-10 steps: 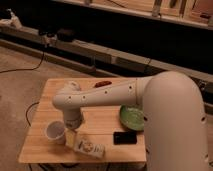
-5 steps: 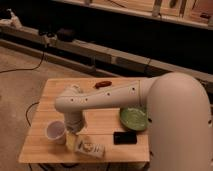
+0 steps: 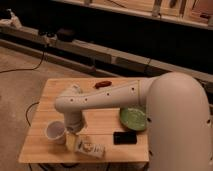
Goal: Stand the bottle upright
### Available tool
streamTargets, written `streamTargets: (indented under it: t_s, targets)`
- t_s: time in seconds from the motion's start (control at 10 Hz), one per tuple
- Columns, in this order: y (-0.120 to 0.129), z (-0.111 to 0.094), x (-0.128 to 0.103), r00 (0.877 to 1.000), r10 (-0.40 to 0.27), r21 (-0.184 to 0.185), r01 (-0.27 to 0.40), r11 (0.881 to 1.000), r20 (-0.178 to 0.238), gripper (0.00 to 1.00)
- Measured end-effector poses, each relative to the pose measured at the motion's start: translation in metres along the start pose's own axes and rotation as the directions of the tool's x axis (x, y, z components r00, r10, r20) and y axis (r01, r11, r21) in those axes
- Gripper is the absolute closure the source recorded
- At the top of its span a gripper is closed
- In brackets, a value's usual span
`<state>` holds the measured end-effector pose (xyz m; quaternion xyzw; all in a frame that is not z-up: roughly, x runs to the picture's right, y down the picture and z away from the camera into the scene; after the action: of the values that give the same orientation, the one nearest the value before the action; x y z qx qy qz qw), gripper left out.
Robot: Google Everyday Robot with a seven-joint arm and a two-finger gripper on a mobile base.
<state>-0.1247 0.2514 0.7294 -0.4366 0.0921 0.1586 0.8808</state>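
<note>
You are on the approach. The gripper (image 3: 75,134) hovers low beside the white mug (image 3: 55,131), jaws wide and, as far as I can tell, empty. The bottle (image 3: 92,148) lies on its side just beside it. Next you need to descend over the bottle and close.

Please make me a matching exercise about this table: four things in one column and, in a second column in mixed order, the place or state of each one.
Things:
1. bottle
2. mug
3. plate
4. gripper

Descriptions:
a. green, beside the black flat object
b. lying on its side near the front edge of the table
c. open, low over the table, between mug and bottle
d. white, standing upright at a front corner

Pairs: 1-b, 2-d, 3-a, 4-c
</note>
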Motion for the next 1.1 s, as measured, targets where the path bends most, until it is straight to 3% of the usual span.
streamTargets:
  t_s: [0.3, 0.6, 1.1]
  targets:
    - [0.000, 0.017, 0.011, 0.998, 0.023, 0.003, -0.023, 1.000, -0.058, 0.20]
    - [-0.003, 0.030, 0.020, 0.993, 0.047, 0.034, -0.043, 0.998, -0.113, 0.20]
    - [-0.003, 0.042, 0.010, 0.991, -0.034, 0.093, 0.046, 0.995, -0.129, 0.20]
